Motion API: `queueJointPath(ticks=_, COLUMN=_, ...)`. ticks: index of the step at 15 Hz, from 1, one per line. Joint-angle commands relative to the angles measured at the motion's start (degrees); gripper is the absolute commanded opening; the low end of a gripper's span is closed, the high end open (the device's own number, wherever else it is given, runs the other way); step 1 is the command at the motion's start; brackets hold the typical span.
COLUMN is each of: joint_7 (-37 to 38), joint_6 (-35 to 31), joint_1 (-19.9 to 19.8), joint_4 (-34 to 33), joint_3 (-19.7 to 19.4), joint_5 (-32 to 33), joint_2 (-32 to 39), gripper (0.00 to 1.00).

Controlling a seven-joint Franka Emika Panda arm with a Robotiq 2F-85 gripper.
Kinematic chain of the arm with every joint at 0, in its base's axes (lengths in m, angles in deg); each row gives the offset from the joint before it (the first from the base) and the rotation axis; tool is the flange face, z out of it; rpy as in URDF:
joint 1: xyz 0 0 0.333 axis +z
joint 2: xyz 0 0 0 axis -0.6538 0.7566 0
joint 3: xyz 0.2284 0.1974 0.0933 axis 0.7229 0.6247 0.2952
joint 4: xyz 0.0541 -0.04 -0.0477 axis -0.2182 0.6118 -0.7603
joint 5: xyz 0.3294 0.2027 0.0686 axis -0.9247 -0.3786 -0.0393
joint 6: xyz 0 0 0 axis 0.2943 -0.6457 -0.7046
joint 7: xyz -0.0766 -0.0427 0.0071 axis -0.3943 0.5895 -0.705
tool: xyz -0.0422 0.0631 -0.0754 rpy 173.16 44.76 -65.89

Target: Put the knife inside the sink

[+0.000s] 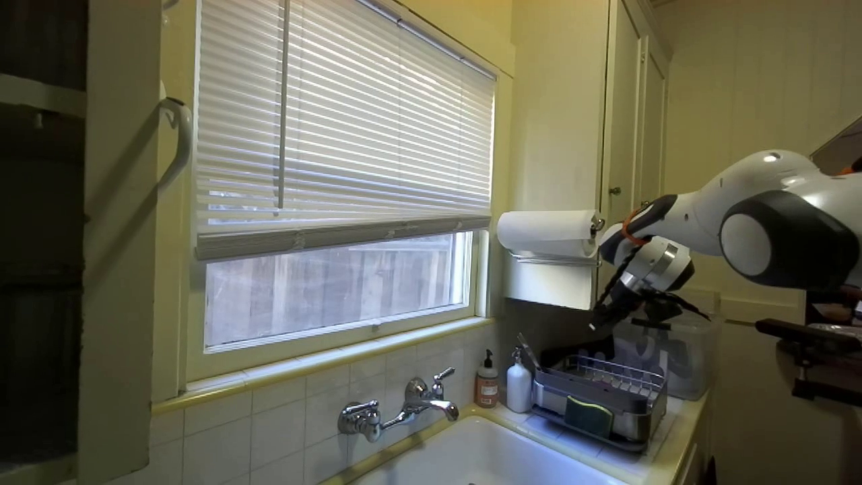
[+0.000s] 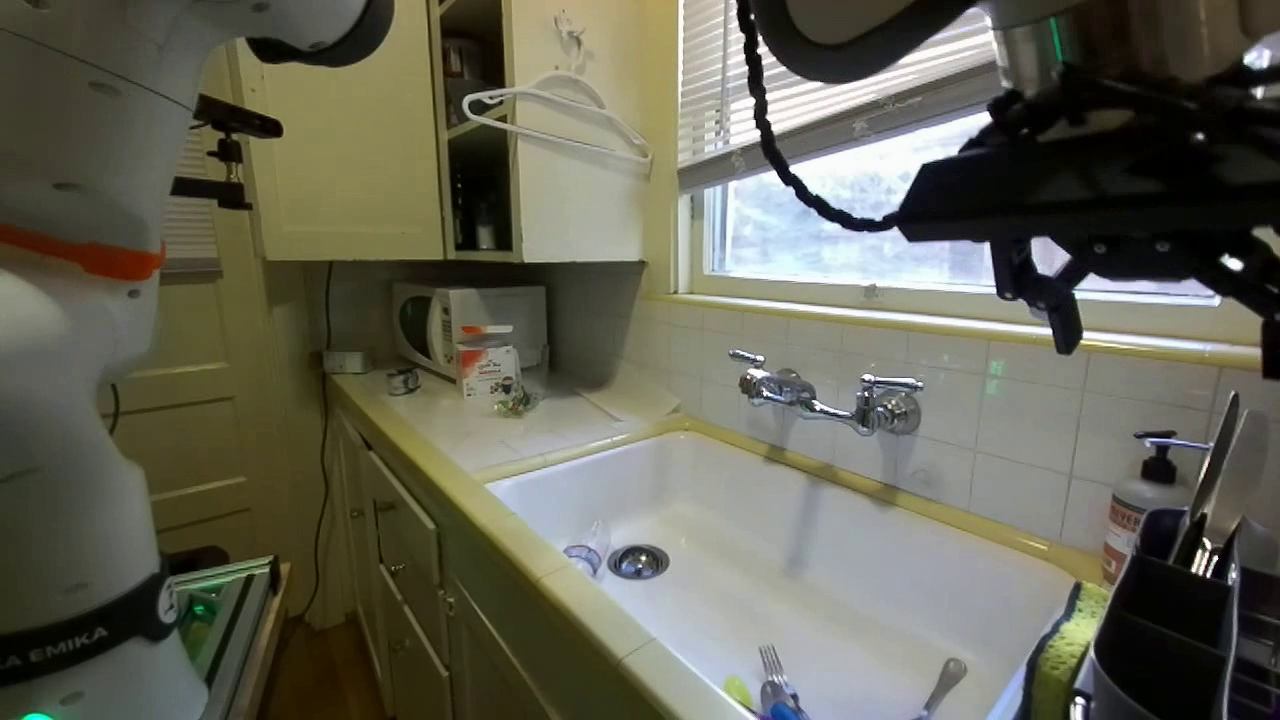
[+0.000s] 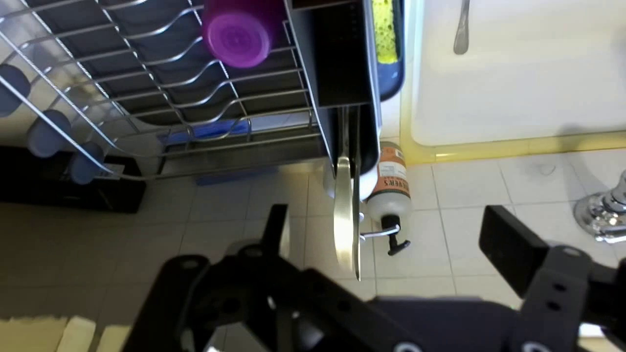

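- The gripper (image 3: 391, 234) has its fingers spread wide and holds nothing.
- The knife (image 3: 344, 210) stands blade up in the dark cutlery holder (image 3: 342, 73), mid-frame in the wrist view. I'd move a bit to the frame's left, so it's in the middle of the fingers, then squeeze snugly and lift it right out.
- Another blade (image 3: 356, 210) is just beside it, so both might get pinched.
- The soap bottle (image 3: 393, 171), just right of them, could get knocked.
- The sink (image 3: 518, 93) is at upper right, past the yellow sponge (image 3: 385, 34).
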Motion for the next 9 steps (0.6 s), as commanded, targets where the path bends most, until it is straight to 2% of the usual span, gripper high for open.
queueJointPath(ticks=1, joint_7=2.00, joint_6=-1.66, joint_1=-9.03, joint_4=-0.77, joint_3=10.36, joint_5=4.11, joint_2=-0.31, gripper=1.00)
queueJointPath(ticks=4, joint_7=2.12, joint_6=-1.64, joint_1=-10.40, joint_4=-2.12, joint_3=11.34, joint_5=4.16, joint_2=0.69, gripper=1.00)
queueJointPath(ticks=5, joint_7=-0.26, joint_6=-4.61, joint_1=-9.44, joint_4=0.86, joint_3=11.81, joint_5=3.23, joint_2=-1.80, gripper=1.00)
queueJointPath(ticks=6, joint_7=-2.77, joint_6=-8.88, joint_1=-10.65, joint_4=2.27, joint_3=14.39, joint_5=0.44, joint_2=-1.88, gripper=1.00)
queueJointPath(ticks=7, joint_7=-6.42, joint_6=-15.22, joint_1=-13.06, joint_4=2.99, joint_3=18.54, joint_5=-2.30, joint_2=-0.53, gripper=1.00)
queueJointPath(ticks=9, joint_7=-9.77, joint_6=-22.66, joint_1=-16.52, joint_4=3.59, joint_3=24.94, joint_5=-7.50, joint_2=1.94, gripper=1.00)
